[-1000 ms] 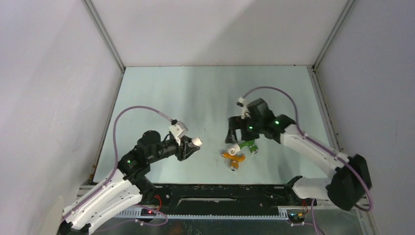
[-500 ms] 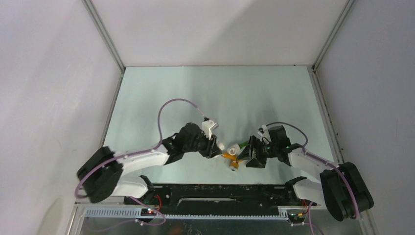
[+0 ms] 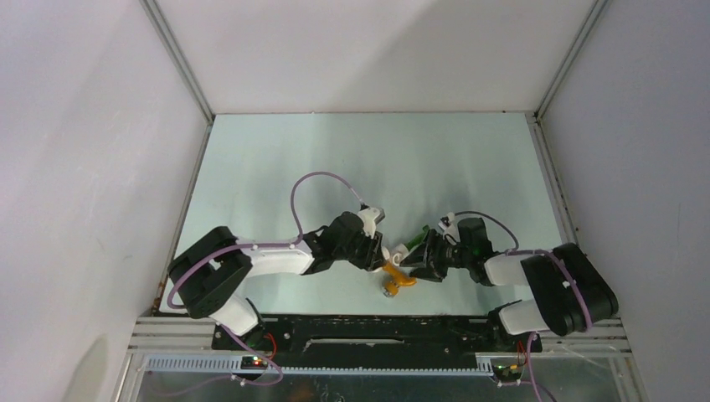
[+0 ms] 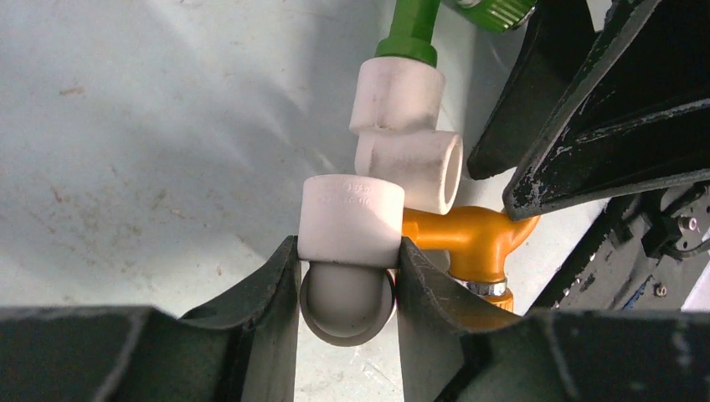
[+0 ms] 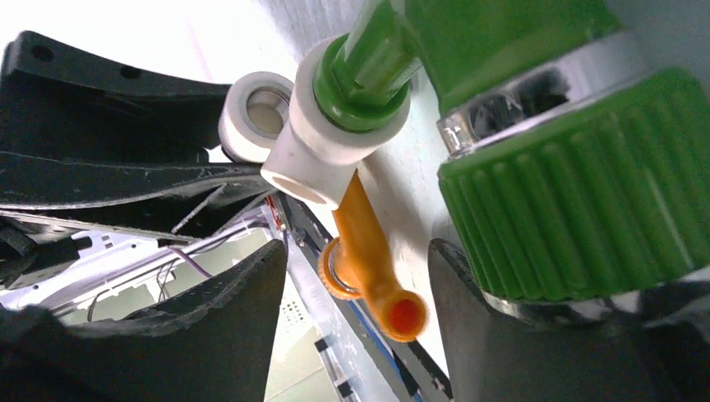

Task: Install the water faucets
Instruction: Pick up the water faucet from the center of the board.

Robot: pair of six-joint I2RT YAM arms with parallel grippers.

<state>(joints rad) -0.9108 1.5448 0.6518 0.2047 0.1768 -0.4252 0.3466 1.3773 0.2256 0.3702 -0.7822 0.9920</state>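
The left arm (image 3: 251, 260) and the right arm (image 3: 544, 280) reach low across the table and meet nose to nose near its front middle, probably so that one can steady a part while the other fits to it. The left gripper (image 4: 347, 251) is closed to a narrow gap around a white elbow fitting (image 4: 352, 218), pinching its lower rounded end so the open socket points towards the other parts. The right gripper (image 5: 356, 251) shows its fingers well apart. The green faucet (image 5: 553, 176) lies close against one finger, but I cannot tell whether it is clamped. Its stem already sits in a second elbow (image 4: 408, 126), just beside the held one. The orange faucet (image 4: 469, 239) lies on the table below them, with no fitting on it. The table (image 3: 335, 159) is pale green and lightly scuffed, closed in by plain white walls (image 3: 377, 50).
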